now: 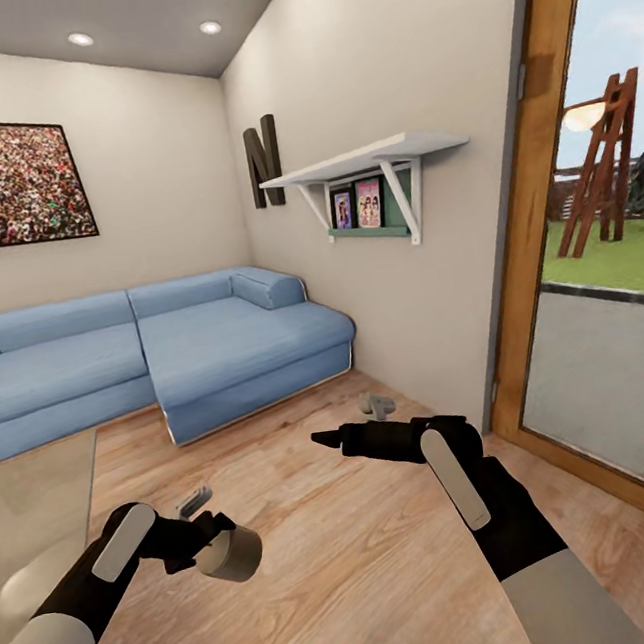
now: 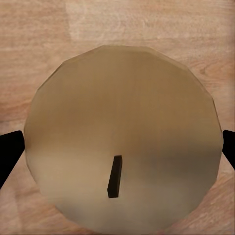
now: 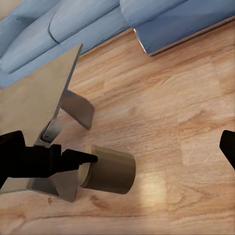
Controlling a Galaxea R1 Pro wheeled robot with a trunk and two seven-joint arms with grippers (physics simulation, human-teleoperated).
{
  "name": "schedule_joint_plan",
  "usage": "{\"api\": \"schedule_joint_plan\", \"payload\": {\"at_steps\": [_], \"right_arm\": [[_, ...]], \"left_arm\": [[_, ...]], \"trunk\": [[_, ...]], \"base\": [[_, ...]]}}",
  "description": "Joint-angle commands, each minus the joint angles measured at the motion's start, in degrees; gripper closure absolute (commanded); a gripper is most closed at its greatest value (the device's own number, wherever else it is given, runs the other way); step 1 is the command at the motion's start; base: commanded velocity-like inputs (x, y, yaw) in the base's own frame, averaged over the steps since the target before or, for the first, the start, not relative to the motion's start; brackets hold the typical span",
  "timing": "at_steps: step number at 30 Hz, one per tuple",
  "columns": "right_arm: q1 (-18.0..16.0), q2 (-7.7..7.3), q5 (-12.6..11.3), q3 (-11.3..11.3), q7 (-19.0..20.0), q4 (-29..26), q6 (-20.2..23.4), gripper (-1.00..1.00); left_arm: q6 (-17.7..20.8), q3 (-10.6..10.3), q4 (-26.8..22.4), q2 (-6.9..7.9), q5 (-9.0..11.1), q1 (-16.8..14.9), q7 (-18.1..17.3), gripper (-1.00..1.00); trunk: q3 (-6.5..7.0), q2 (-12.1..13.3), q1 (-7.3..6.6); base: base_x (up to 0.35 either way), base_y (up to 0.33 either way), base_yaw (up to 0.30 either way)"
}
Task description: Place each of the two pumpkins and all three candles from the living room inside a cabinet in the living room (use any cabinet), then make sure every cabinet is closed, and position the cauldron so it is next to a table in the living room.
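The left gripper holds a candle in its jaws, low above the wood floor. The candle is roughly upright, its long axis tilted, wick end facing the wrist. The right gripper hangs near, jaws wide apart. The table stands beside. Farther off sits a blue sofa.

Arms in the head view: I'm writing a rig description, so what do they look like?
Both arms are pale grey-white tubes nearest the camera, turning matte black toward the wrists. Each black forearm carries a long, rounded light-grey strip on its upper side. The left gripper and right gripper are black with slim pointed fingers. No cables or lettering are visible.
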Motion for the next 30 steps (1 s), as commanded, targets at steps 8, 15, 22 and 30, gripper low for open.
{"api": "schedule_joint_plan", "payload": {"at_steps": [8,15,22,30], "right_arm": [[0.0,0.06,0.5,0.0,0.4,0.0,0.2,-1.00],[0.0,0.06,0.6,0.0,0.4,-0.1,0.2,-1.00],[0.0,0.03,0.5,-0.1,0.4,0.0,0.2,-1.00],[0.0,-0.06,0.5,-0.1,0.4,0.0,0.2,-1.00]], "left_arm": [[0.0,-0.2,-0.1,0.15,0.6,0.0,0.4,1.00],[0.0,-0.2,-0.1,0.15,0.6,0.0,0.4,1.00],[0.0,-0.2,-0.1,0.15,0.6,0.0,0.4,1.00],[0.0,-0.2,-0.1,0.15,0.6,0.0,0.4,1.00]], "trunk": [[0.07,0.0,-0.02],[0.26,0.0,-0.02],[0.40,0.0,-0.02],[0.42,0.0,-0.02]], "base": [[-0.057,0.001,0.199],[-0.052,0.000,0.253],[-0.069,0.000,0.191],[-0.058,0.025,0.008]]}}
